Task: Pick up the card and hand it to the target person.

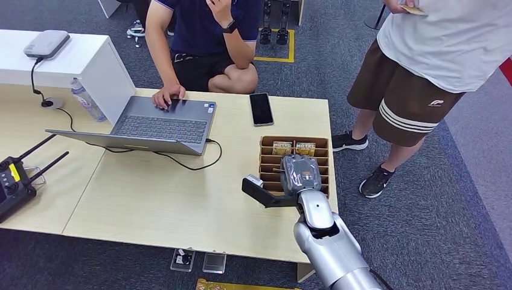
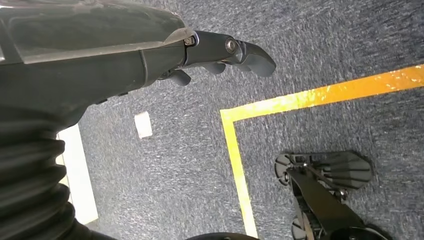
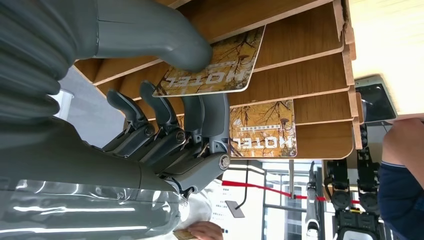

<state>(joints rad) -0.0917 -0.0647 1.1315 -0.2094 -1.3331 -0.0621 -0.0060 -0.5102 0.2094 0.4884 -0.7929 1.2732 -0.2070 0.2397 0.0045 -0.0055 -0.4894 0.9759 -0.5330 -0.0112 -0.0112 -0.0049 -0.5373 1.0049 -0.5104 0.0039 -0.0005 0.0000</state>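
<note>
Reaching into the card rack (image 1: 265, 158) at the table's (image 1: 151, 199) 3 o'clock edge with the right hand (image 1: 300, 174); pickup step, judged to be just at the grasp. In the right wrist view, thumb (image 3: 150, 30) pressing on the face of the nearer card (image 3: 212, 67), fingers (image 3: 165, 107) curling up behind it; looking like a pinch closing, though whether the fingers are touching the back cannot be told, card seemingly not lifted clear of its slot. Second card (image 3: 262, 125) sitting two slots over, untouched. Reading "HOTEL" on both cards, printed over an autumn-tree pattern; smaller line beneath too fine to read. Next, likely: firming the pinch, drawing the card straight out along the slot, then swinging toward 1 o'clock, where a standing person (image 1: 422, 66) in white shirt and brown shorts is waiting. Logo on the shorts, not legible. Left hand (image 2: 220, 52) hanging over carpet, fingers loosely bent, holding nothing.
</note>
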